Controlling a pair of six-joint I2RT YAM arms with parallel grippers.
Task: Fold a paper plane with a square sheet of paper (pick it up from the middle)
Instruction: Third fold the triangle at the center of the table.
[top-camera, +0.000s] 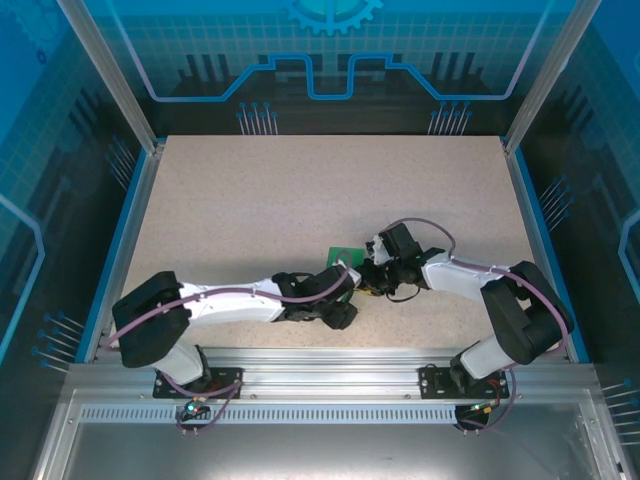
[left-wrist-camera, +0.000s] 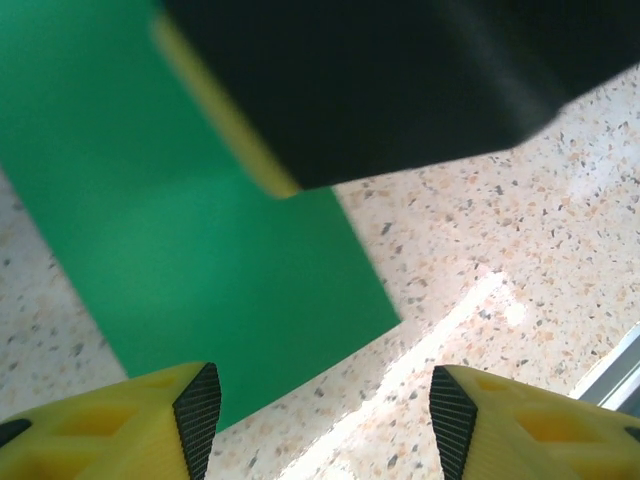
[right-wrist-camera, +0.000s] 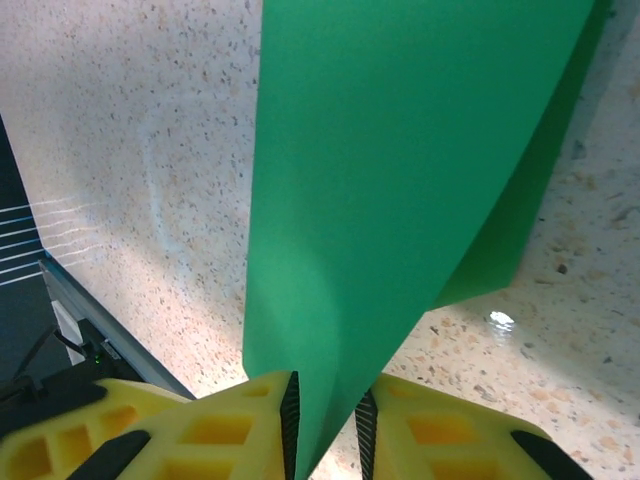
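Paper (top-camera: 345, 254): green sheet on the worktop (top-camera: 300, 190), front middle, between both hands
Right hand (right-wrist-camera: 327, 420): narrow — pinching the sheet's edge
Left hand (left-wrist-camera: 318, 410): wide, holding nothing
Advice: hold the pinch firm — align edges before creasing

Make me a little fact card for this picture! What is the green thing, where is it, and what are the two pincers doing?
thing: green paper
where: on the speckled table, between the two arms
shape: one part lifted up, a second layer showing behind it
right pincer: shut on the green paper, pinching its edge
left pincer: open, low over the table, the paper just ahead of it
plane finished: not yet, no pointed dart shape
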